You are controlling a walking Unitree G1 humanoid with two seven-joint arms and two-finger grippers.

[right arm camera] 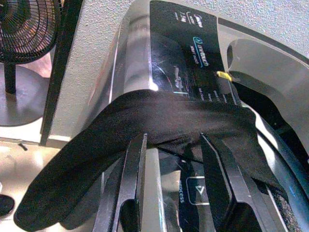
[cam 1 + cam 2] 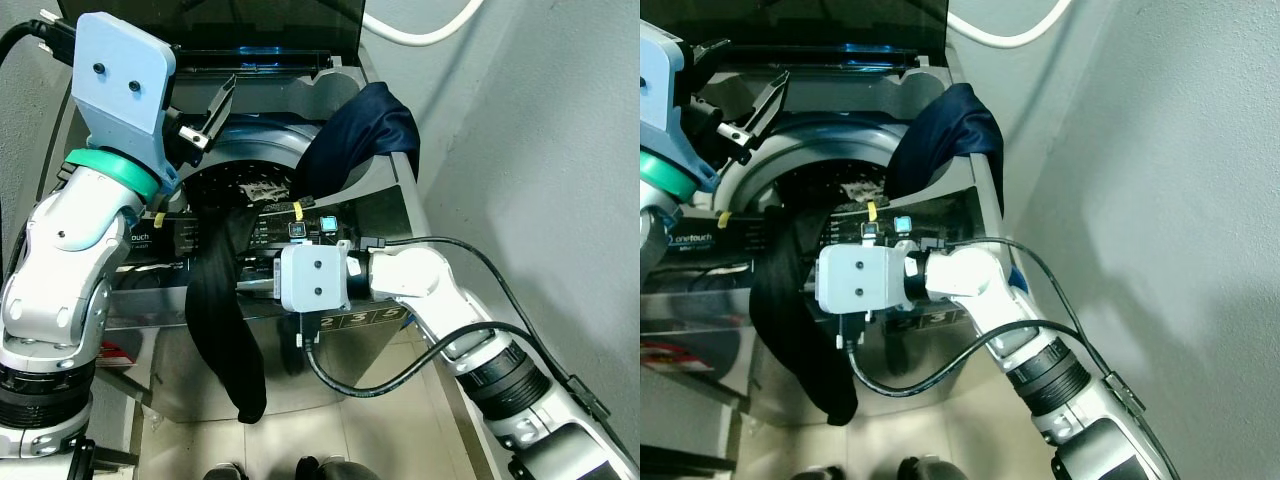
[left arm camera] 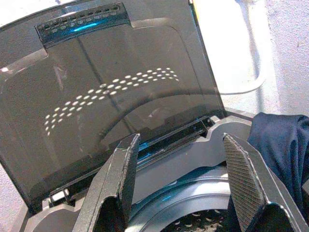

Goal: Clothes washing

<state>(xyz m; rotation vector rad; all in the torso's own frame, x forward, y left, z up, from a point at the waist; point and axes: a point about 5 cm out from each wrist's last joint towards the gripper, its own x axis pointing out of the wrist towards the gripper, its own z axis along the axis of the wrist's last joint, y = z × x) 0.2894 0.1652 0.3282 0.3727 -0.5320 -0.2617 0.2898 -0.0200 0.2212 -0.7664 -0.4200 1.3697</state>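
A top-loading washing machine (image 2: 375,215) stands before me with its dark lid (image 3: 96,96) raised. A black garment (image 2: 225,320) is draped over the front control panel, one end in the drum (image 2: 235,180) and the other hanging down the front. A navy garment (image 2: 365,130) lies over the machine's right rear corner. My left gripper (image 2: 205,120) hovers open above the drum's left side, holding nothing. My right gripper (image 1: 174,140) is at the front panel, open, with its fingertips right at the black garment where it crosses the panel.
A white hose (image 2: 420,35) runs along the grey wall (image 2: 540,150) behind and to the right of the machine. A black standing fan (image 1: 24,29) is beside the machine. Tiled floor (image 2: 380,420) lies in front, by my feet.
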